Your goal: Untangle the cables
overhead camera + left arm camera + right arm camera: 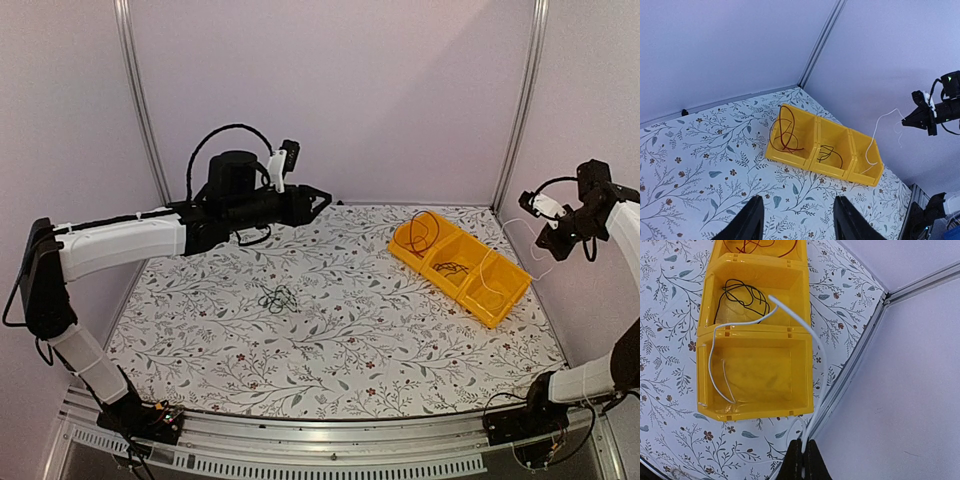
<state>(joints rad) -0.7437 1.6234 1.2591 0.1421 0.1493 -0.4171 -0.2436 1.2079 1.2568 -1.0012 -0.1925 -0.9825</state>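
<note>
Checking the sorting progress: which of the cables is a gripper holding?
The white cable, pinched in the right gripper and trailing into the yellow bin's end compartment. The red-brown cable and the black cable lie loose in the other two compartments.

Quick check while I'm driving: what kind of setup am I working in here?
Probably an enclosed robot test cell rather than a home or factory floor: plain pale walls framed by aluminium posts, a floral table cover, and a yellow three-compartment bin for sorting.
</note>
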